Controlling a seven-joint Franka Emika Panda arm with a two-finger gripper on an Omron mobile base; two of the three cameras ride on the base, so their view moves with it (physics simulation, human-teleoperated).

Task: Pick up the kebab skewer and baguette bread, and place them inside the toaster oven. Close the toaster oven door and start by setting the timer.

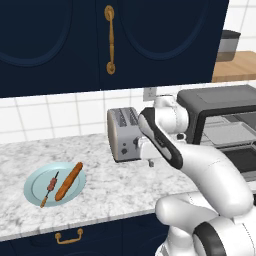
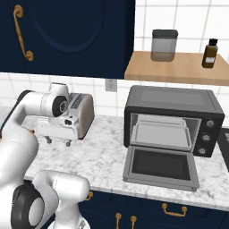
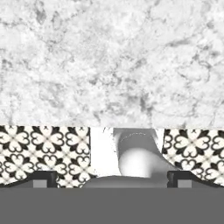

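- Kebab skewer (image 1: 50,188): lies on a pale blue plate (image 1: 35,182) on the marble desk (image 1: 100,185), left of the arm; untouched, not yet picked up.
- Baguette bread (image 1: 69,181): on the same plate, just beside the skewer on its right; also not yet picked up.
- Toaster oven (image 2: 174,120): stands at the right end of the desk, well apart from the plate; its tray inside carries no food.
- Toaster oven door (image 2: 161,166): dropped fully open, lying flat toward the desk edge; closing is still to do.
- Timer: one of the knobs (image 2: 209,126) on the oven's right panel, which one cannot be told; judged not yet set.
- Gripper (image 2: 58,141): hangs above bare desk in front of the silver toaster (image 2: 79,114); fingers (image 3: 43,177) spread wide, holding nothing.
- Progress: judged at the very start; both pick-ups, both placements, door and timer all remain.
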